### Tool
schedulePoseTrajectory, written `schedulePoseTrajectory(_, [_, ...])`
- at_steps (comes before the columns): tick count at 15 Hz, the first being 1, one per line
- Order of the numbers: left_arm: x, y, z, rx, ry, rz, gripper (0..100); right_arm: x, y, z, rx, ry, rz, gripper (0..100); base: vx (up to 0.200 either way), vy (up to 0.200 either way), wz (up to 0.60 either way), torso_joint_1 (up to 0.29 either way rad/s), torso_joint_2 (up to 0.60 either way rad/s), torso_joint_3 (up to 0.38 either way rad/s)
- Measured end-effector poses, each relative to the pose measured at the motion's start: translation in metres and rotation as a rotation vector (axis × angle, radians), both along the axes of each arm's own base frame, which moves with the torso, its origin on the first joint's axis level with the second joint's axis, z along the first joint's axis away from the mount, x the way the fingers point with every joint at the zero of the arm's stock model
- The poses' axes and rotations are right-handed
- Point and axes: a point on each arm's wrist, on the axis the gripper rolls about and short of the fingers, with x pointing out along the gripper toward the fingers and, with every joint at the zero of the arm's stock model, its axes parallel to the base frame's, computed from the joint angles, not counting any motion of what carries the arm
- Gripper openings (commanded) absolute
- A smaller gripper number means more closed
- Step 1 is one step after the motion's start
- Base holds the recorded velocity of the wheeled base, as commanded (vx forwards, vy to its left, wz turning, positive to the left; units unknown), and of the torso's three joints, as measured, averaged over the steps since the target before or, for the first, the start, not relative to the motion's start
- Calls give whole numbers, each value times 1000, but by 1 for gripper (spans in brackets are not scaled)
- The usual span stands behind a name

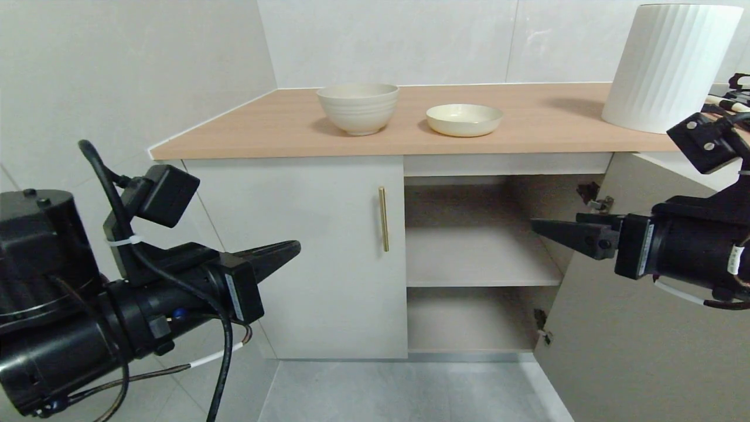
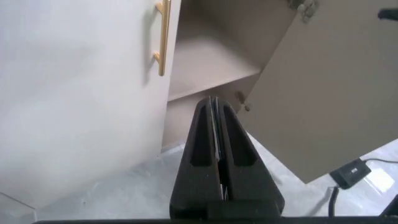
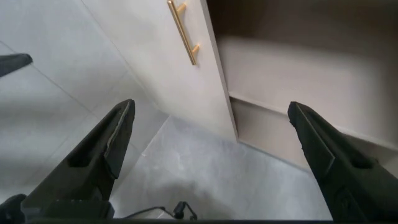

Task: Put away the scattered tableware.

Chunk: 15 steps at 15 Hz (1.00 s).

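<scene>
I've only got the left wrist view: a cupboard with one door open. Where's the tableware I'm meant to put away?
Observer: On the countertop, a deep bowl stands above the closed door.
Operator: Only the bowl?
Observer: No, a shallow dish sits apart from it, toward the robot's right, above the open compartment.
Operator: Is the right gripper free?
Observer: Yes, the right gripper is open and holds nothing.
</scene>
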Motion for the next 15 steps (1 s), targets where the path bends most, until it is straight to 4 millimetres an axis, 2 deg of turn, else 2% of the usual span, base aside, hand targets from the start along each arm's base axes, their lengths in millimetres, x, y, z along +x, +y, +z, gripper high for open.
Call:
schedulePoseTrajectory(1, [-1,3,1,2,4,9,0,-5,-3,3,-3,5,2,100,0,0,0,0,0,0])
schedulePoseTrajectory(2, [-2,5,3,2,6,18,100,-10,-5,7,0,-1,4,100,0,0,0,0,0,0])
schedulePoseTrajectory(6, [0,11,18,-31,-38,51,100,-22,-12,18,22,-40,4,100,0,0,0,0,0,0])
schedulePoseTrajectory(9, [3,24,29,-50,-81,128,100,-24,-13,19,26,-48,5,100,0,0,0,0,0,0])
schedulePoseTrajectory(14, [1,29,36,-56,-108,169,100,-25,-13,19,25,-46,7,100,0,0,0,0,0,0])
schedulePoseTrajectory(15, [1,29,37,-57,-110,170,100,-25,-13,18,25,-46,7,100,200,0,0,7,2,2])
